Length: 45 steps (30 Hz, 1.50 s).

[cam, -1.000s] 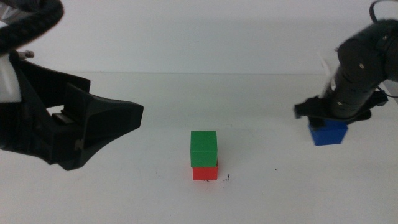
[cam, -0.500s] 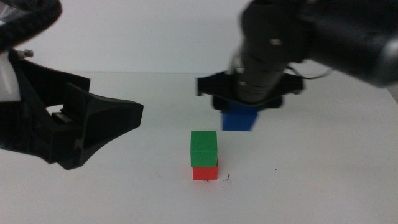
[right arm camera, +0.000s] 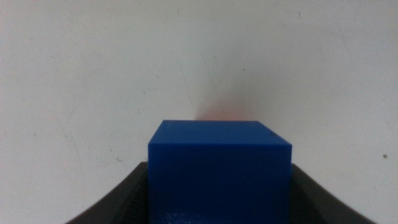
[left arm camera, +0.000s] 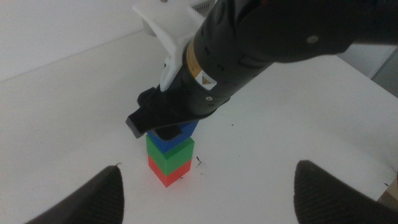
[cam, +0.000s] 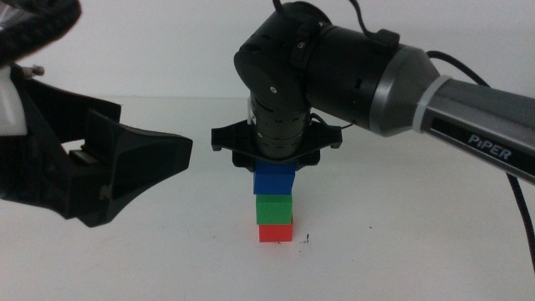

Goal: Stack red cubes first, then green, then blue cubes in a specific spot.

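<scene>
While the blue cube (cam: 274, 178) is clamped between the right gripper's (cam: 275, 167) jaws, it is seen resting square on the green cube (cam: 274, 206) – directly below the jaws – with the red cube (cam: 275, 232) beneath. The left gripper (left arm camera: 205, 193), jaws apart, is parked aside.

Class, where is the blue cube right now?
In the middle view the blue cube sits centre-table on top of the green cube, which rests on the red cube, clamped by the right gripper.

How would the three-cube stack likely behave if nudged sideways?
Probably tippy: red cube, green cube and blue cube form a narrow column. Flat faces suggest sliding, not rolling. The right gripper grips blue.
</scene>
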Each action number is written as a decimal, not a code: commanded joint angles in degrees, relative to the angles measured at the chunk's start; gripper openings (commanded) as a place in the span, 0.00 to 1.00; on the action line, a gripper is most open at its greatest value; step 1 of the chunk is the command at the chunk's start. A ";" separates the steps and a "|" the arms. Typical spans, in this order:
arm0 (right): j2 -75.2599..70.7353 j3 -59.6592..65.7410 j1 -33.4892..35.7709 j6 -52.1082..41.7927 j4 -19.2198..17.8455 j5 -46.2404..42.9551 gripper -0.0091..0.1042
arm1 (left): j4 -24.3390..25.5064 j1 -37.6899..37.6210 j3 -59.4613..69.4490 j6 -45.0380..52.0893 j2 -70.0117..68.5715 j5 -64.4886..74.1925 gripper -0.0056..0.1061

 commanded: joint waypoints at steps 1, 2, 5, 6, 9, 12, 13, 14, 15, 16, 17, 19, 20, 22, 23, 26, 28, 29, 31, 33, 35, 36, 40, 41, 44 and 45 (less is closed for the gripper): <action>0.28 -0.65 0.09 0.67 -0.58 0.43 0.24 | 0.03 0.05 0.06 0.08 -0.30 -0.95 0.89; 0.53 -0.65 0.09 0.67 -0.58 0.43 0.24 | 0.03 0.05 0.06 0.08 -0.30 -0.95 0.89; 1.39 -0.65 0.09 0.67 -0.15 0.43 0.24 | 0.03 0.05 0.06 0.08 -0.30 -0.95 0.89; 1.66 -0.65 0.09 0.67 -0.17 0.43 0.24 | 0.03 0.05 0.06 0.08 -0.30 -0.95 0.89; 1.91 -0.65 0.09 0.53 -0.17 0.43 0.28 | 0.03 0.05 0.06 0.08 -0.30 -0.95 0.89; 1.91 -0.65 0.09 -0.29 -1.37 0.43 0.70 | 0.03 0.05 0.06 0.08 -0.30 -0.95 0.89; 1.80 -0.65 0.09 -0.29 -2.05 0.43 0.77 | 0.03 0.05 0.06 0.08 -0.30 -0.95 0.89; 1.32 -0.65 0.09 -0.29 -2.29 0.43 0.83 | 0.03 0.05 0.06 0.08 -0.30 -1.08 0.89; 0.70 -0.65 0.09 -0.29 -2.29 0.43 0.87 | 0.03 0.05 0.06 0.08 -0.30 -1.08 0.89; -0.64 -0.65 0.09 -0.29 -2.29 0.43 0.90 | 0.03 0.05 0.06 0.08 -0.30 -1.23 0.89; -2.53 -0.65 0.09 -0.84 -2.60 0.43 0.90 | 0.03 0.05 0.06 0.08 -0.30 -1.23 0.89; -7.33 0.06 0.09 -2.94 -4.85 0.43 0.90 | 0.03 0.05 0.06 0.08 -0.30 -1.23 0.89; -10.62 1.31 -0.27 -3.98 -5.86 0.43 0.90 | 0.03 0.05 0.06 0.08 -0.30 -1.23 0.89; -18.43 6.77 -2.11 -5.68 -6.14 0.43 0.90 | 0.03 0.05 0.06 0.08 -0.30 -1.23 0.89; -22.90 10.89 -3.83 -6.36 -6.14 0.43 0.90 | 0.03 0.05 0.06 0.08 -0.30 -1.23 0.89; -36.54 25.43 -11.39 -11.76 -5.87 -7.29 0.90 | 0.03 0.05 0.06 0.08 -0.30 -1.23 0.89; -45.27 35.04 -17.63 -18.05 -3.13 -16.41 0.90 | 0.03 0.05 0.06 0.08 -0.30 -1.23 0.89; -49.72 39.97 -21.64 -22.46 -0.50 -20.93 0.90 | 0.03 0.05 0.06 0.08 -0.30 -1.23 0.89; -57.26 47.85 -29.32 -33.44 6.55 -28.26 0.90 | 0.03 0.05 0.06 0.08 -0.30 -1.23 0.89; -62.45 55.10 -37.09 -44.69 16.31 -34.74 0.90 | 0.03 0.05 0.06 0.08 -0.30 -1.23 0.89; -66.40 60.07 -42.45 -53.01 23.16 -39.19 0.90 | 0.03 0.05 0.06 0.08 -0.30 -1.23 0.89; -67.55 61.36 -43.63 -54.75 24.36 -39.92 0.90 | 0.03 0.05 0.06 0.08 -0.30 -1.23 0.89; -69.61 63.07 -44.35 -55.24 24.52 -40.70 0.90 | 0.03 0.05 0.06 0.08 -0.30 -1.23 0.89; -69.61 62.85 -44.35 -55.24 24.28 -40.72 0.90 | 0.03 0.05 0.06 0.08 -0.30 -1.23 0.89; -69.61 62.87 -44.35 -55.13 24.64 -40.72 0.90 | 0.30 0.05 0.06 0.08 -0.30 -1.21 0.89; -69.61 62.87 -44.35 -55.12 24.61 -40.83 0.90 | 0.41 0.05 0.06 0.08 -0.30 -1.21 0.89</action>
